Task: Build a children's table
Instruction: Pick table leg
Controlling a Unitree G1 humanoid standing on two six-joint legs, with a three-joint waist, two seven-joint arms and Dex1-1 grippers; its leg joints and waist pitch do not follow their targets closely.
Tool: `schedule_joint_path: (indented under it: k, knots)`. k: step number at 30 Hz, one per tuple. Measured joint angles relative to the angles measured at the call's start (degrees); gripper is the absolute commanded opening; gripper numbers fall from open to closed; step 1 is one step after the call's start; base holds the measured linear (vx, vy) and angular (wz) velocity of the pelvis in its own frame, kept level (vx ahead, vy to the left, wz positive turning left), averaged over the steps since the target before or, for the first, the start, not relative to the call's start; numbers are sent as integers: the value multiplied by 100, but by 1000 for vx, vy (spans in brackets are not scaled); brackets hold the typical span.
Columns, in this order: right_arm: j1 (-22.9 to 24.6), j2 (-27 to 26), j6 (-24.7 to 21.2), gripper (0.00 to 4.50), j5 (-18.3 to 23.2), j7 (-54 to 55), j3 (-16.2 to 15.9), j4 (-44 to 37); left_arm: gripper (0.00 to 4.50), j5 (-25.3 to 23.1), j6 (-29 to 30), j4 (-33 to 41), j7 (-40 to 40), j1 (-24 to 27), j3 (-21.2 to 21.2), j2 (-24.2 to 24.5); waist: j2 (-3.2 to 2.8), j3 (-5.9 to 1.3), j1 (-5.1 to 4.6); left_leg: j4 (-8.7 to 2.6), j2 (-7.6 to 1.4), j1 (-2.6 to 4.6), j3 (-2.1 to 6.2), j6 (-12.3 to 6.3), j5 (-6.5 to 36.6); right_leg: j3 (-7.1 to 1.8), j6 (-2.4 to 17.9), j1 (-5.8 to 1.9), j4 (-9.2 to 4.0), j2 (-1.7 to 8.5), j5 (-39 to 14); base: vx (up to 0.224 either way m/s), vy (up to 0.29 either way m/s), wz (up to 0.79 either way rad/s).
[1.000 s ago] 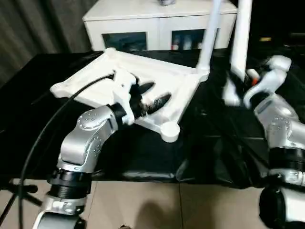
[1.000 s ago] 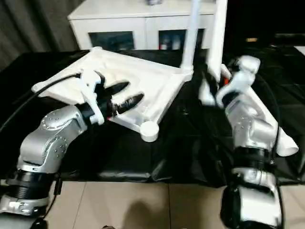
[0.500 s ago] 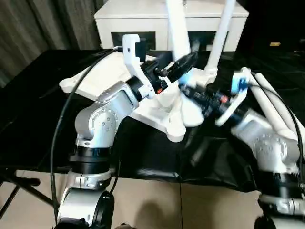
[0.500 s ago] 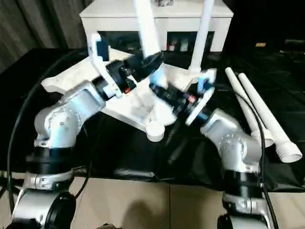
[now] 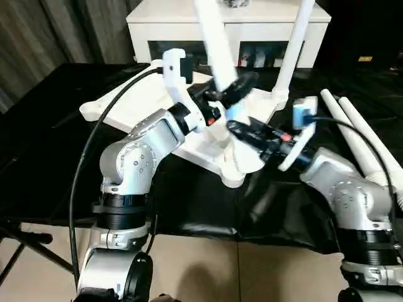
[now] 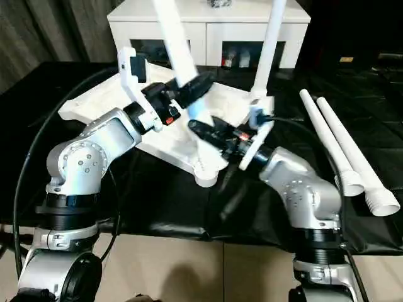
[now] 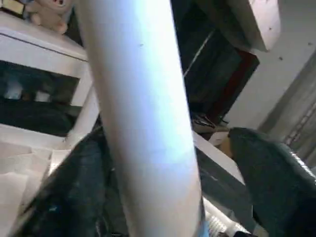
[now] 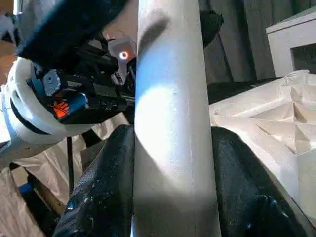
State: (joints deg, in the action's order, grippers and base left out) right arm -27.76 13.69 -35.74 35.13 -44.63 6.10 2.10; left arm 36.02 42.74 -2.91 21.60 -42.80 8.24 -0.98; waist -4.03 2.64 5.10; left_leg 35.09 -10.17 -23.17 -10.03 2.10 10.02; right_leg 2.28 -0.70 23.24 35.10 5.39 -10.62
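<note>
The white tabletop point(image 5: 129, 104) lies upside down on the black-covered work table. One white leg point(image 5: 295, 44) stands upright in its far right corner socket. A second leg point(image 5: 214, 38) leans over the near corner socket point(image 5: 234, 177), its lower end just above or at it. My left gripper point(image 5: 234, 91) is open around this leg higher up, still closing. My right gripper point(image 5: 244, 129) is shut on it lower down. In the left wrist view the leg point(image 7: 143, 123) runs between the fingers point(image 7: 74, 192). In the right wrist view black fingers point(image 8: 247, 187) press both sides of the leg point(image 8: 173, 123).
Two loose white legs point(image 6: 343, 148) lie side by side on the black cover point(image 5: 50, 145) at the right. A white cabinet point(image 5: 189, 16) with dark glass doors stands behind the table. A black cable hangs from my left forearm point(image 5: 135, 157).
A second ago my left gripper hung empty over the tabletop and my right arm was off to the right. Now my right gripper holds one leg over the near corner and my left is closing around it; its top has leaned left.
</note>
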Motion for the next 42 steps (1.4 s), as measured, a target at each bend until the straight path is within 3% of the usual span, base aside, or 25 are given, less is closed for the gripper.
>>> schedule_joint_path:
  k: [17,26,27,32,37,42]
  knots:
    - [10,56,108,184,-98,-48,-208,-1,230,213,316,43,69,157,88,211,1,1,2,-1,0,-1,0,0,0,0,0,0,-3,0,0,0,0,0]
    - [19,121,234,184,-163,-84,-297,-63,194,361,333,48,235,156,87,260,3,2,0,-1,0,-1,0,0,0,0,0,0,-2,0,0,0,0,0]
    - [18,128,239,240,-177,-84,-307,-80,193,361,329,48,272,156,83,275,5,2,-1,-1,0,-1,0,0,0,0,0,0,-2,0,0,0,0,0]
    - [11,214,238,288,-194,-126,-335,-78,191,354,303,50,493,156,-75,422,25,12,3,0,0,-1,0,0,0,-1,0,0,-2,0,0,0,0,0]
    - [-67,376,172,326,-280,-201,-454,-26,190,100,125,120,866,175,-460,735,42,22,-4,-1,0,1,0,0,0,0,0,0,0,0,0,0,0,0]
    - [-366,786,-238,329,-389,-461,-730,153,190,-209,-96,136,1245,184,-883,991,73,37,-6,1,0,2,0,1,-1,-1,0,0,5,0,0,0,0,0]
